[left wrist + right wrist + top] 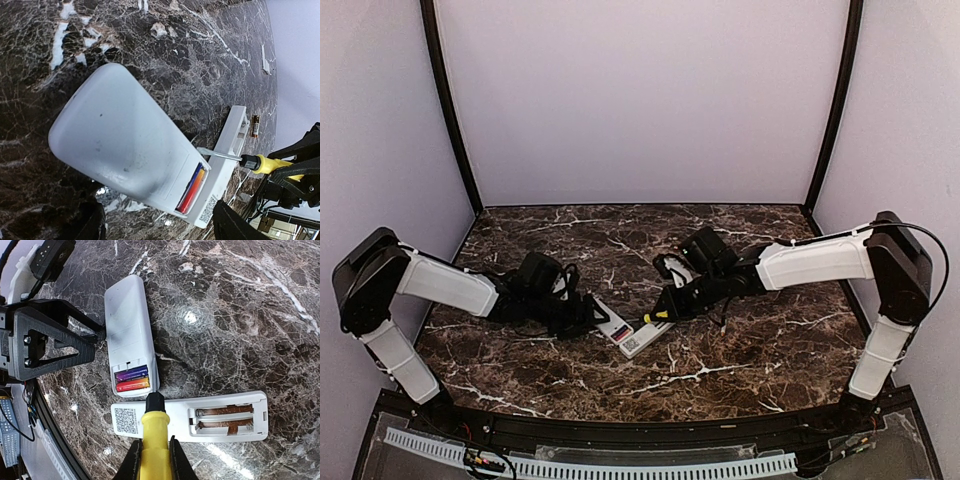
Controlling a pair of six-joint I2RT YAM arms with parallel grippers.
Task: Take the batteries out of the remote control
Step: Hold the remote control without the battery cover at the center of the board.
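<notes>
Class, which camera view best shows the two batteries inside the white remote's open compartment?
The right wrist view: the two cylindrical batteries, one purple, one red-orange, lie face-on in the white plastic remote. The left wrist view shows them edge-on as a sliver; the top external view, only a reddish speck.

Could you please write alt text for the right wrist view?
The right tool holds a yellow screwdriver, its tip by the open end of a white remote holding two batteries. A second remote lies crosswise below, its bay empty. The left tool meets the loaded remote's side on a marble table.
</notes>
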